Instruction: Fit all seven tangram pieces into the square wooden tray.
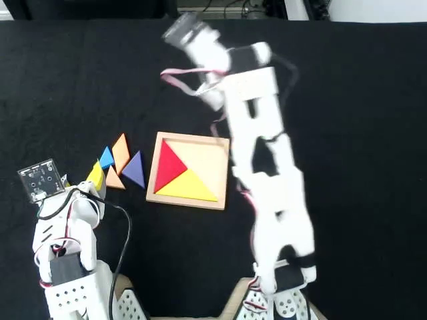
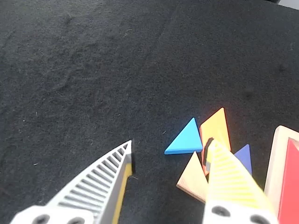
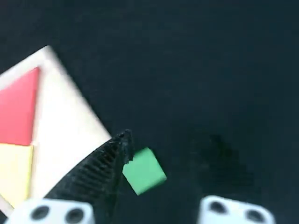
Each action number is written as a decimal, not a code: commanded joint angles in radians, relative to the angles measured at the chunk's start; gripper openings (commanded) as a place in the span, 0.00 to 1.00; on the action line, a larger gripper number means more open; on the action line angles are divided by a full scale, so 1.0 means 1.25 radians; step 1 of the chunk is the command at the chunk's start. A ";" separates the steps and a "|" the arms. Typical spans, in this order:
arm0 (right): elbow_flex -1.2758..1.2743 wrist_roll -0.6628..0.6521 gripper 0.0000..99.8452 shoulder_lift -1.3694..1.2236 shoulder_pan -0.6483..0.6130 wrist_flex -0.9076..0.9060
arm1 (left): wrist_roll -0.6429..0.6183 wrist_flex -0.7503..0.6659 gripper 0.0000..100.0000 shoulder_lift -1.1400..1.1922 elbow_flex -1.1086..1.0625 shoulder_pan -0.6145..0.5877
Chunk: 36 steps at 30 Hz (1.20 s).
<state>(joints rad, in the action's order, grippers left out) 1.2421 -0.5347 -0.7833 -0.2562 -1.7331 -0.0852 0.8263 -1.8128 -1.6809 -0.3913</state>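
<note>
Now, right jaws open over the small green square piece point(image 3: 144, 177) on the black counter point(image 3: 210, 70), near the square wooden tray point(image 3: 63, 114): centre, then pinch flat sides. Left jaws open too.

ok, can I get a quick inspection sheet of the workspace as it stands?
Surface: black cloth over the table.
Job's things: wooden tray holds red triangle and yellow triangle. Loose beside it are the orange parallelogram, blue triangle, purple triangle and tan triangle. Green square is off the tray.
Clutter: nothing seen.
Grippers: left gripper open, by the loose pieces; right gripper beside the green square, near a tray corner.
Cables: black cable off the left arm; pink ribbon cable at the right arm.
Surroundings: wires past the far edge.
</note>
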 commanded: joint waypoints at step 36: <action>-1.397 0.459 0.01 0.538 0.282 0.795 | 0.157 0.185 0.23 0.083 0.251 0.157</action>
<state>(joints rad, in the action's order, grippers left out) -0.5025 0.0299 -0.1619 0.1028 -0.7541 0.1005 1.0625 -1.7806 -1.4998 -0.2363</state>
